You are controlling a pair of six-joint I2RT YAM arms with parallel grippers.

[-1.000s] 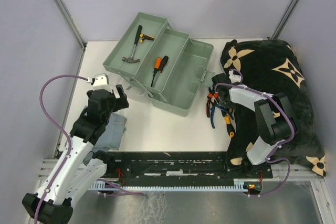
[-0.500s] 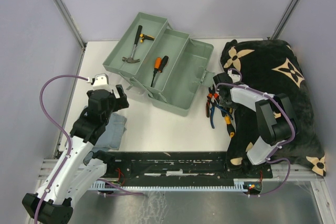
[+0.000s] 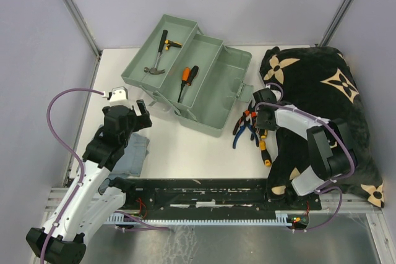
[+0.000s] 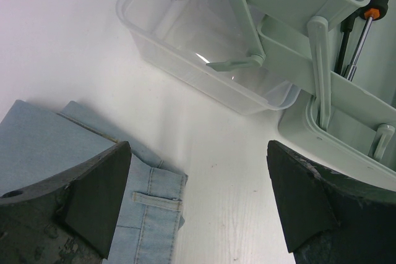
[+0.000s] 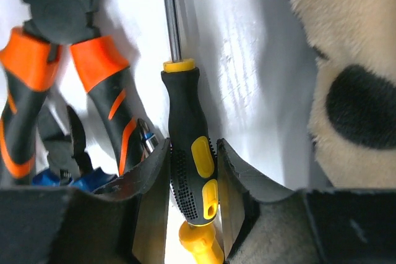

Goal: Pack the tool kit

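Right fingers: I have them pressed in on both sides of the handle of the black-and-yellow screwdriver, clamped on it.
Right gripper: I am low over the white table, just right of the toolbox.
Black-and-yellow screwdriver: it lies flat with its shaft pointing away from my wrist, between the pliers and the blanket.
Orange-handled pliers: on the table just left of the screwdriver, one handle close beside my finger.
Blue-handled pliers: in the same small heap, on its toolbox side.
Blanket: black with beige flowers, heaped along the right of the table, its edge right beside my outer finger.
Left fingers: I hold them spread wide, with nothing between them.
Left gripper: I hang above the table between the folded cloth and the translucent lid.
Folded cloth: pale blue, lying flat below one of my left fingers.
Translucent lid: swung open at the toolbox's near-left end.
Toolbox: pale green, open, trays folded out, at the back of the table between my two grippers.
Hammer: in the far-left tray.
Orange-and-black screwdriver: in the middle tray.
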